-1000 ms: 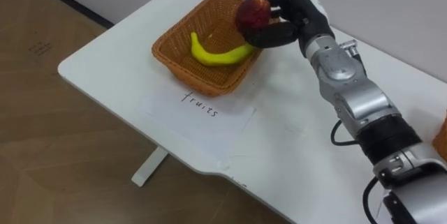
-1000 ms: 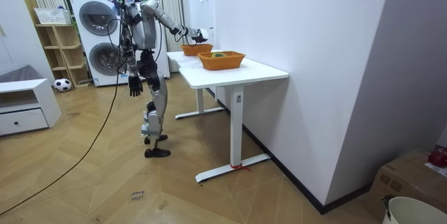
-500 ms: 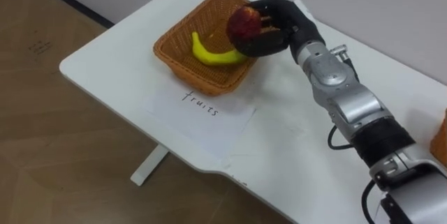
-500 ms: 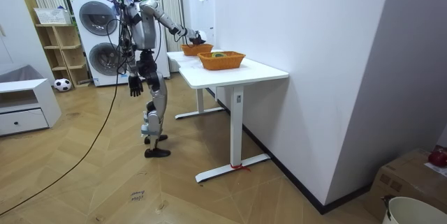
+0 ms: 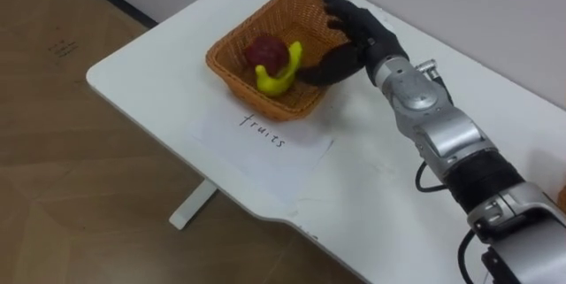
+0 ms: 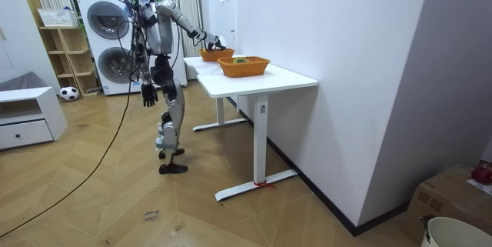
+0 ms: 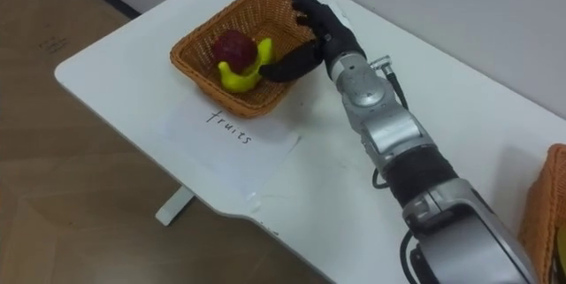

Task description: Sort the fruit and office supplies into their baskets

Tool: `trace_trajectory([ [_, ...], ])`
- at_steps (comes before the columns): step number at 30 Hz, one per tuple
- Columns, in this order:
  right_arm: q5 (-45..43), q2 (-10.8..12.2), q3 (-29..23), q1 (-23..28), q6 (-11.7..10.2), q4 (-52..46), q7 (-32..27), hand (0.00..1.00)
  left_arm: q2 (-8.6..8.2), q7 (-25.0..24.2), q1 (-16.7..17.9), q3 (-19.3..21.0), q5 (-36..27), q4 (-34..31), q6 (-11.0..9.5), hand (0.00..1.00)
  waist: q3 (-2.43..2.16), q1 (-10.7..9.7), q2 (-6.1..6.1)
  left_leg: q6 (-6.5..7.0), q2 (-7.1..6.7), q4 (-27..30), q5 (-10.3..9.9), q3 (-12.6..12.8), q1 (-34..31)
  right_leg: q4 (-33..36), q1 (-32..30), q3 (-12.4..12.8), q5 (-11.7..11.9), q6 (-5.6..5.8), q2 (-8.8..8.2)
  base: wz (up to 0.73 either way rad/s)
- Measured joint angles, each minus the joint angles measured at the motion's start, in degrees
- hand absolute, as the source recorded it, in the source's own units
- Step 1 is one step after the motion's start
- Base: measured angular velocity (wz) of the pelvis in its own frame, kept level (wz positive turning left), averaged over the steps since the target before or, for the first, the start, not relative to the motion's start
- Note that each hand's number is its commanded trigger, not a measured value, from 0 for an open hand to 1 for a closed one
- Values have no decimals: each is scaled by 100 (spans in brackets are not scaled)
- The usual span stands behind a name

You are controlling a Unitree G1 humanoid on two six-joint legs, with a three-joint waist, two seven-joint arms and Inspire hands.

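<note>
Right hand (image 5: 358, 41): fingers spread and nearly straight over the far right corner of the basket (image 5: 232, 82), thumb reaching down inside it. It has hold of nothing. Whether the thumb touches the banana (image 5: 281, 75) cannot be told.

Apple (image 5: 266, 51): lying in the basket, free of the hand, resting against the banana's upturned end. The banana curves along the basket floor beneath and beside it. Both fruits sit well below the rim, so in my judgement this item is sorted and will not roll out.

The basket stands near the table's (image 5: 150, 76) left corner with a handwritten paper (image 5: 265, 147) flat in front of it, evidently marking what belongs there. The open pose suits letting go over the basket and lifting clear without dragging fruit along.

Left hand (image 6: 149, 95): hanging at the robot's side in the room view, idle — open and holding nothing.

Surroundings: a second basket (image 7: 544, 209) stands well apart at the table's right end; the room view shows something in it, too small to identify. The robot stands at the table's long side, with washing machines (image 6: 108, 35) behind it.

Obstructions: the basket's far rim lies directly under the fingers — a low withdrawal could catch it and shift the basket. No loose items are visible on the table between the baskets.
</note>
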Motion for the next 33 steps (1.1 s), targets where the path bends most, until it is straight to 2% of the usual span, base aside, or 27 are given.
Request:
trace_trajectory([
  [13, -11, 0, 47, 0, -1, 0, 53, 0, 4, -58, -1, 2, -3, 0, -36, 0, 8, 3, 10, 0, -13, 1, 0, 7, 2, -7, -3, 106, 0, 0, 13, 0],
  [33, -33, -1, 48, 0, -11, -3, 8, 0, 14, -79, -7, 21, -3, -38, -40, 0, 14, -10, -18, 0, -36, 2, -1, 17, -23, -90, 8, 116, 0, 0, 14, 0],
])
